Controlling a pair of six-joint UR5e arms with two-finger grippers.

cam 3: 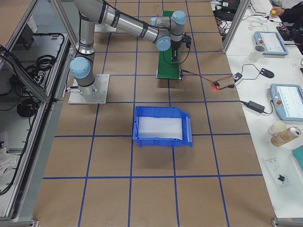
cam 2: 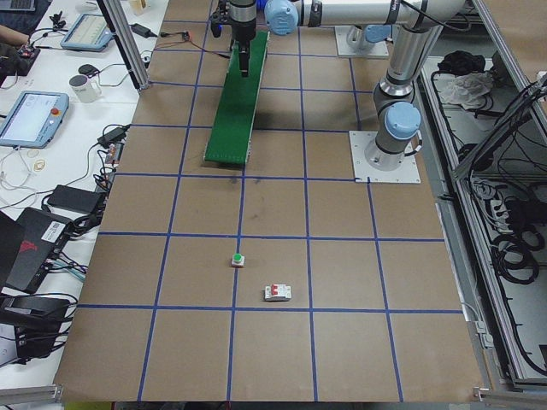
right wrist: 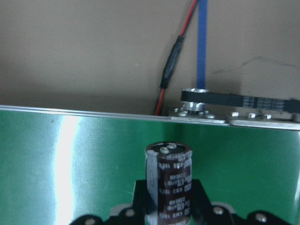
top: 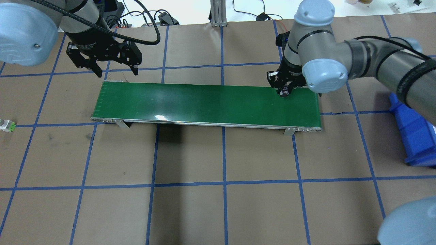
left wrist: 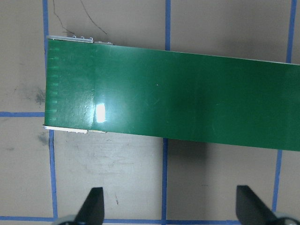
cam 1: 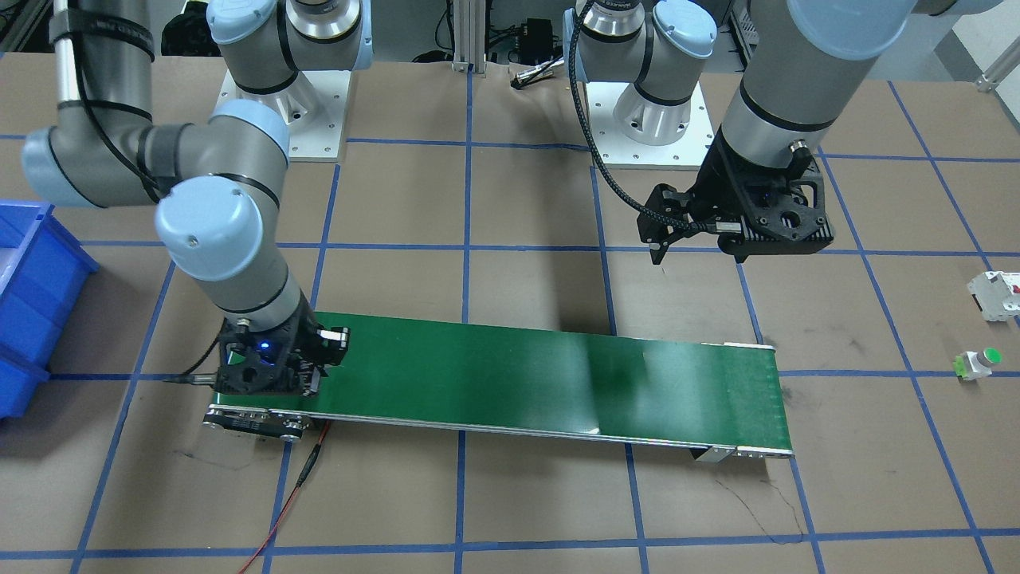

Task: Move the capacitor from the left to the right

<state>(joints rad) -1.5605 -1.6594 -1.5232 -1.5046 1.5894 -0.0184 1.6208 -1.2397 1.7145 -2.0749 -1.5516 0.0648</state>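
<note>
The capacitor (right wrist: pixel 168 180), a dark brown cylinder with a pale grey stripe, stands upright between the fingers of my right gripper (right wrist: pixel 168 208) over the green conveyor belt (right wrist: pixel 93 159). In the overhead view the right gripper (top: pixel 284 89) is shut on the capacitor (top: pixel 284 92) at the belt's (top: pixel 204 103) right end, near its far edge. My left gripper (top: pixel 114 70) is open and empty, above the table just beyond the belt's left end. The left wrist view shows its fingertips (left wrist: pixel 93 206) wide apart with nothing between them.
A white boxy block with a red mark (cam 1: pixel 996 295) and a small white button with a green cap (cam 1: pixel 978 364) lie on the table on the robot's left. A blue bin (top: pixel 414 132) stands to the right of the belt. A red-black cable (right wrist: pixel 171 70) runs behind the belt.
</note>
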